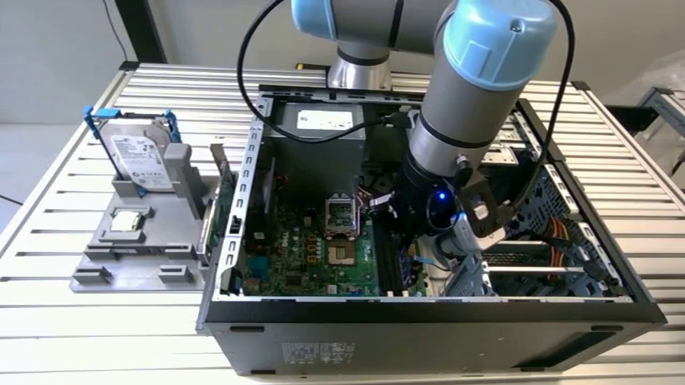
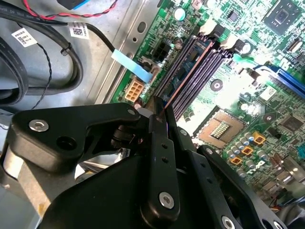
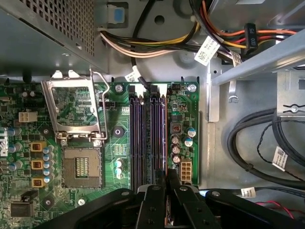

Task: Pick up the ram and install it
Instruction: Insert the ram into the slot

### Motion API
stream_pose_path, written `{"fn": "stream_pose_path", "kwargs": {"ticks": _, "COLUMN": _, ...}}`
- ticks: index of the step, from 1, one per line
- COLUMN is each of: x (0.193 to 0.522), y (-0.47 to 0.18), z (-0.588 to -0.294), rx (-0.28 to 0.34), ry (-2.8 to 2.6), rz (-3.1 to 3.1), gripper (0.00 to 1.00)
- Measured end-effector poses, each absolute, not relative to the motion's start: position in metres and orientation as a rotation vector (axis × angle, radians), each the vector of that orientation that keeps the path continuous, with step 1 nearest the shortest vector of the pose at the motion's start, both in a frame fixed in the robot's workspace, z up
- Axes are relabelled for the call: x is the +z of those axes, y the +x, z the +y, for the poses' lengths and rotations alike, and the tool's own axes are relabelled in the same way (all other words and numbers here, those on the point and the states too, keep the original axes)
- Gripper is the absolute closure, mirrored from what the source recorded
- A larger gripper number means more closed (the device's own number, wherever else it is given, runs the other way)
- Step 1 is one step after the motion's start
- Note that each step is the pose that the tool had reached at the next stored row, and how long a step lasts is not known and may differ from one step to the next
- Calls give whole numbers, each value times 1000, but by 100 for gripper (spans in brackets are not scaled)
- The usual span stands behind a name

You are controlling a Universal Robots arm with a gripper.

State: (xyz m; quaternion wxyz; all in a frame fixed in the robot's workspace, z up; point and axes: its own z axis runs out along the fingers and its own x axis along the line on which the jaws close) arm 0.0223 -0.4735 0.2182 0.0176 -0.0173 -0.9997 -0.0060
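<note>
The ram (image 2: 188, 72) shows edge-on as a thin brownish strip, lying along the outermost purple memory slot (image 3: 165, 138) of the green motherboard (image 3: 114, 157). My gripper (image 3: 167, 185) sits over the near end of that strip. Its black fingers (image 2: 158, 125) are pressed close together on the strip's end. In the exterior view the gripper (image 1: 415, 241) is down inside the open computer case (image 1: 428, 317), over the slots beside the processor socket. How deep the ram sits in the slot cannot be told.
The empty processor socket (image 3: 82, 167) has its metal frame (image 3: 71, 109) flipped open. Black cables (image 3: 257, 143) and a drive cage (image 1: 535, 257) crowd one side. A grey holder (image 1: 107, 265) outside the case carries a blue-framed hard drive (image 1: 139, 156) and a small silver chip (image 1: 128, 219).
</note>
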Motion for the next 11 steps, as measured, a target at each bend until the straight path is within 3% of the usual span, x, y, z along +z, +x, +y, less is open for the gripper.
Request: {"fn": "stream_pose_path", "kwargs": {"ticks": 11, "x": 216, "y": 22, "z": -472, "rx": -19, "ry": -62, "rz": -3104, "gripper": 100}}
